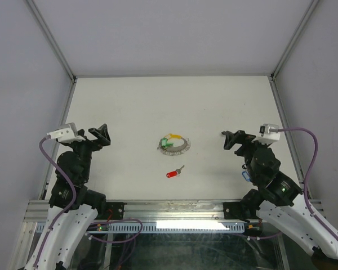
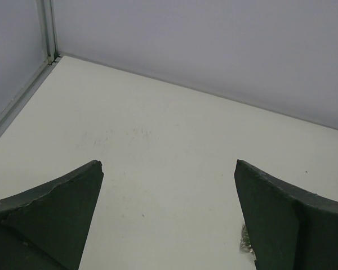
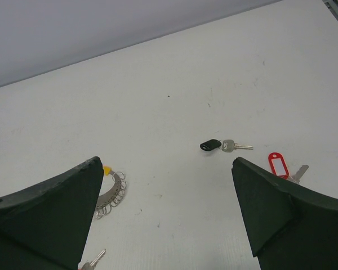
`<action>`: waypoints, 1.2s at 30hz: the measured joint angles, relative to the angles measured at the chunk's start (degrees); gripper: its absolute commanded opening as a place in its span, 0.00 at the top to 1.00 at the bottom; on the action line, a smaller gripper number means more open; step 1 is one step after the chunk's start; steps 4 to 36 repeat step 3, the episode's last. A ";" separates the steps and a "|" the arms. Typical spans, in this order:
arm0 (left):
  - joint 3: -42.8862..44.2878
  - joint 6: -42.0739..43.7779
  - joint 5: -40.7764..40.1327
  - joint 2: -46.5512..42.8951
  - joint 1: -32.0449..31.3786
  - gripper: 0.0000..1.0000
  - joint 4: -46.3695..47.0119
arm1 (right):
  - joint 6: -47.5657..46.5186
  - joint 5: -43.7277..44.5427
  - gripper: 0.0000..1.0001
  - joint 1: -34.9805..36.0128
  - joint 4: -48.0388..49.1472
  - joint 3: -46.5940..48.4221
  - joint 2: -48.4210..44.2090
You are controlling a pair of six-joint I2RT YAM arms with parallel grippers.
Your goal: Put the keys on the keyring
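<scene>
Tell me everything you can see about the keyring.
The keyring is a silvery-grey wire loop, beaded-looking, with small rings strung along it. It lies flat near the middle of the table, gripped by nothing. A green tag and a yellow tag lie against its left side; whether they are threaded on cannot be told.

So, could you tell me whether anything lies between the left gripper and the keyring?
Nothing visible does. From above, only bare table separates the open left gripper from the keyring. The red-tagged key lies nearer the arms, off that line.
</scene>
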 measured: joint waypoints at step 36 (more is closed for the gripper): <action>0.00 -0.02 -0.04 0.61 0.00 0.01 -0.04 | 0.44 0.68 0.00 0.00 -0.37 0.00 0.00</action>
